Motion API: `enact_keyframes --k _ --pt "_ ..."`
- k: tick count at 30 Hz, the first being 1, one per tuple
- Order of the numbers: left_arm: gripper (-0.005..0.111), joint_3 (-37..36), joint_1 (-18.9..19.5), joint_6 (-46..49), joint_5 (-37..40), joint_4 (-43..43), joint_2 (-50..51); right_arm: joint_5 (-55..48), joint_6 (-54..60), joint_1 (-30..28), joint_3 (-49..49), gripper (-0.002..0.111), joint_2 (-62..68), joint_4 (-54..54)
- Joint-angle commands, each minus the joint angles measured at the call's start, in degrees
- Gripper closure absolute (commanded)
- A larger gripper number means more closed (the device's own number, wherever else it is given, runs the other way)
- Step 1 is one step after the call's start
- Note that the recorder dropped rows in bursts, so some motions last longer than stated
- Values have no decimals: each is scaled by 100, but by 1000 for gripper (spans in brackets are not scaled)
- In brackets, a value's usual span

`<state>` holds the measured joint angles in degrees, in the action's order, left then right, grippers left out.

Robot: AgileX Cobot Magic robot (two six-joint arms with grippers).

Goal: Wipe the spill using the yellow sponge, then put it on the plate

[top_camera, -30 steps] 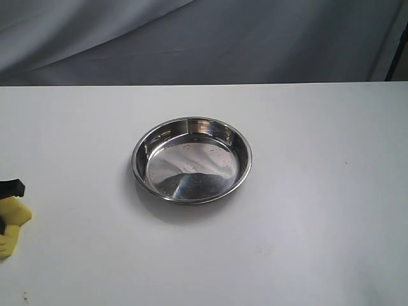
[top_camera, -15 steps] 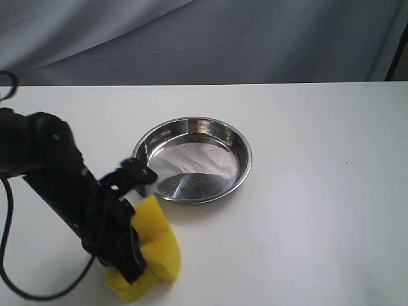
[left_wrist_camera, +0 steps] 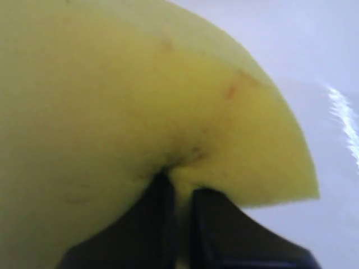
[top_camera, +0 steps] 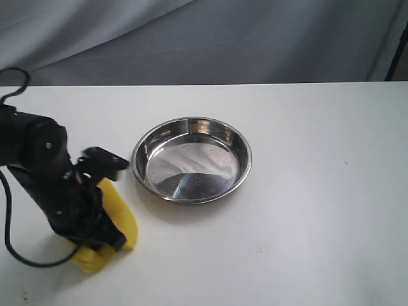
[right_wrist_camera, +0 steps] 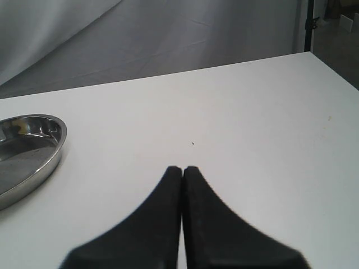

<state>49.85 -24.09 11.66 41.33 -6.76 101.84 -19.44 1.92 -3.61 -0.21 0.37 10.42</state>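
Observation:
My left gripper [top_camera: 105, 213] is shut on the yellow sponge [top_camera: 118, 220], which is squeezed and folded against the white table, left of and in front of the plate [top_camera: 191, 159]. In the left wrist view the sponge [left_wrist_camera: 140, 101] fills most of the picture, pinched between the two black fingers [left_wrist_camera: 160, 213]. The steel plate stands bare in the middle of the table; its rim [right_wrist_camera: 53, 151] also shows in the right wrist view. My right gripper [right_wrist_camera: 182, 171] hangs shut over bare table, holding nothing, and does not show in the exterior view. No spill shows in any view.
The white table [top_camera: 319, 191] ends at a back edge in front of a grey curtain [top_camera: 223, 38]. The left arm's black cable [top_camera: 9, 236] loops over the table's left side. A dark stand [right_wrist_camera: 307, 25] rises beyond the far corner.
The left arm has swept in from the left edge with the sponge, reached a spot in front of the plate, then drawn back left. The plate has not moved.

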Motion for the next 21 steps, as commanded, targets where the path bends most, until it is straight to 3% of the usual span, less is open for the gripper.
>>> enact_keyframes --k 1,7,11,14,16,17,18,21 --pt "107 -23 1419 -1343 -72 603 28 70 21 -29 21 108 -37 24" --pt "107 -23 2950 -1461 137 438 28 70 21 -29 21 108 -37 24" --pt "107 -23 3132 -1356 210 214 28 70 21 -29 21 108 -37 24" --pt "107 -23 2827 -544 222 -196 28 70 21 -29 21 108 -37 24" --pt "107 -23 2431 125 300 -552 28 70 21 -29 21 108 -37 24" --pt "107 -23 2185 352 366 -646 28 70 21 -29 21 108 -37 24" --pt "107 -23 1622 869 527 -708 28 70 21 -29 21 108 -37 24" --pt "107 -23 744 1775 796 -847 28 70 21 -29 21 108 -37 24"
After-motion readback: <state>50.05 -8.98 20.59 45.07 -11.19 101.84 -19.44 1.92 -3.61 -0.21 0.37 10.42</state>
